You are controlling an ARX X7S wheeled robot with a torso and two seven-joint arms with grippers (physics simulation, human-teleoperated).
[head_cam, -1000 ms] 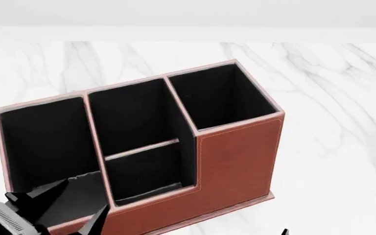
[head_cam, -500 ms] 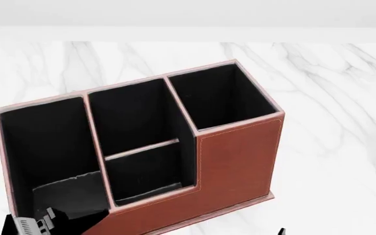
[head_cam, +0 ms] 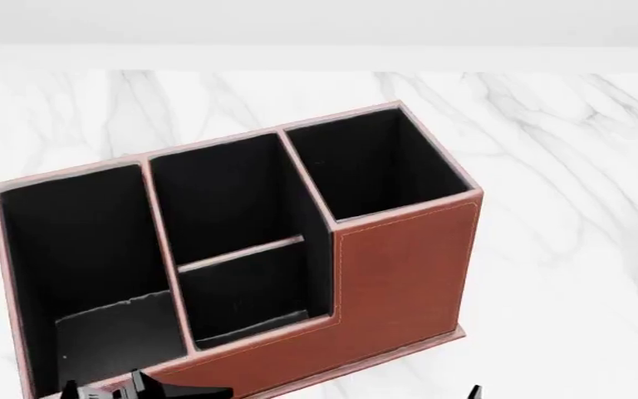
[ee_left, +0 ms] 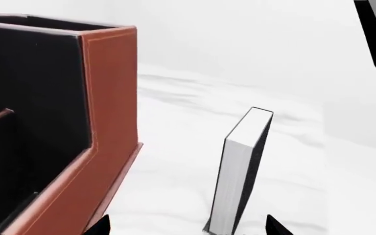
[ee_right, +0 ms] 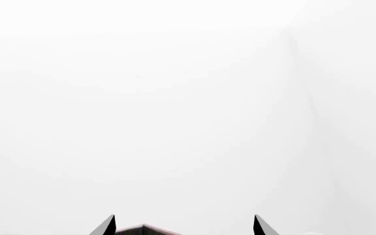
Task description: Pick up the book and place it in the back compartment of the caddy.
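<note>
Dropping lower since before, left gripper (ee_left: 186, 226) gapes, book (ee_left: 240, 174) upright beside caddy (ee_left: 106, 122).

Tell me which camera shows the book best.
The left wrist view: the book stands upright on the marble, apart from the caddy, white page edges facing the camera. The head view shows only the caddy, no book. The right wrist view shows none either.
</note>
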